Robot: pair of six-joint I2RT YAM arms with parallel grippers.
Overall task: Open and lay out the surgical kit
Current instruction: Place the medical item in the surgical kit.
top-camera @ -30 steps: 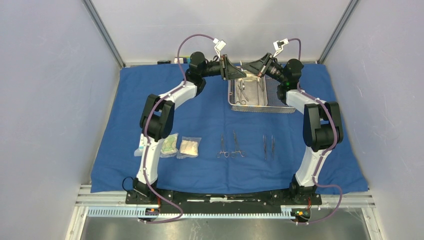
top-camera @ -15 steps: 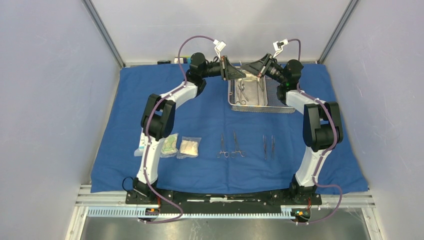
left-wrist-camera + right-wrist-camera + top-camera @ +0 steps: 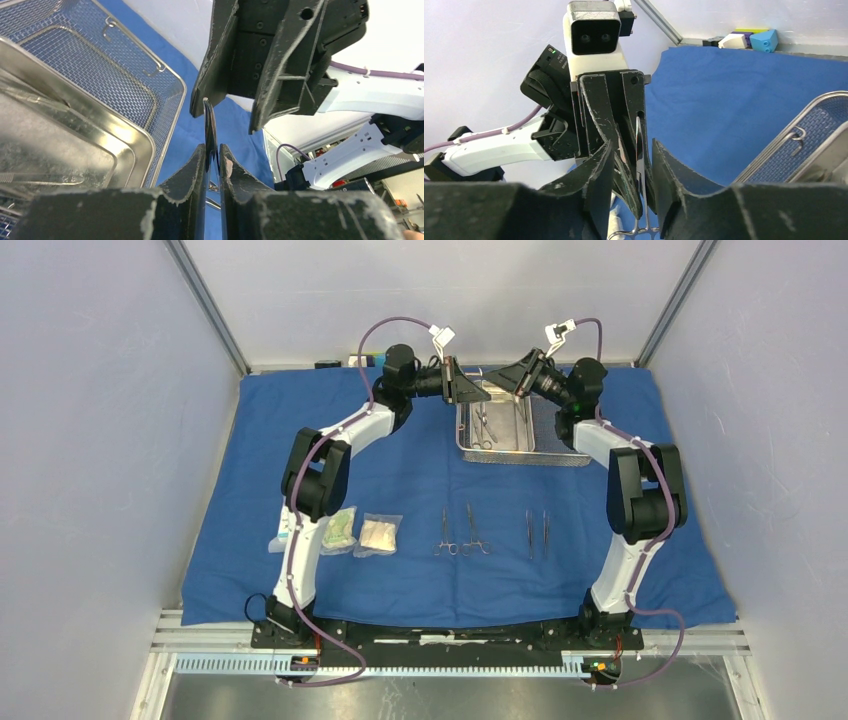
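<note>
Steel instrument (image 3: pixel 210 130) sits pinched in the left claw (image 3: pixel 212 150), inside the parted right claw (image 3: pixel 633 145); only wrist views show this, overhead just claws tip-to-tip above the tray (image 3: pixel 560 435)

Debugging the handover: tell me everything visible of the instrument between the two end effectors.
The instrument is a slim, bright steel piece, seen edge-on, with what look like ring handles at its lower end in the right wrist view. It hangs in the air near the far edge of the mesh tray. The left end effector is closed on it; the right end effector has its fingers apart on either side, not touching it.
</note>
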